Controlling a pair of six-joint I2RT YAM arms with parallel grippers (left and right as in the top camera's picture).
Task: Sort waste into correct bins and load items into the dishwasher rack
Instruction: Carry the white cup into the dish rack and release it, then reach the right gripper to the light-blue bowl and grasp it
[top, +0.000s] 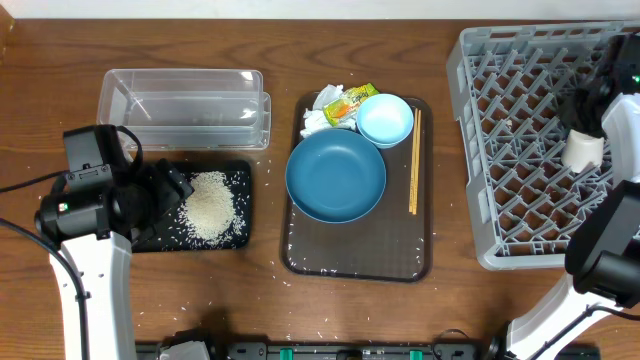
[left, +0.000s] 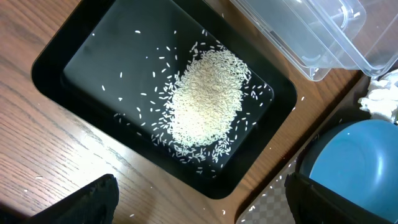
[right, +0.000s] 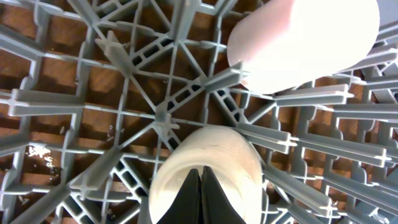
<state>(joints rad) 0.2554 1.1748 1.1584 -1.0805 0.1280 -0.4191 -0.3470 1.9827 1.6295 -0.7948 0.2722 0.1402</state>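
A pile of white rice (top: 210, 205) lies in the black tray (top: 150, 238), also in the left wrist view (left: 208, 102). My left gripper (left: 199, 208) is open and empty above the tray's near corner. The clear tub (top: 185, 105) is empty. The large blue bowl (top: 335, 177), small light-blue bowl (top: 385, 119), napkin (top: 318, 112), wrapper (top: 350, 104) and chopsticks (top: 414, 160) are on the brown serving tray. My right gripper (right: 201, 171) is shut, tips at the mouth of the white cup (right: 205, 171) in the grey rack (top: 520, 130). The pink cup (right: 305, 43) stands next to it.
The brown serving tray (top: 355, 262) sits mid-table, between the black tray and the rack. Loose rice grains are scattered on it and on the wood around the black tray (left: 273, 183). The tub's corner (left: 323, 37) is just beyond the black tray.
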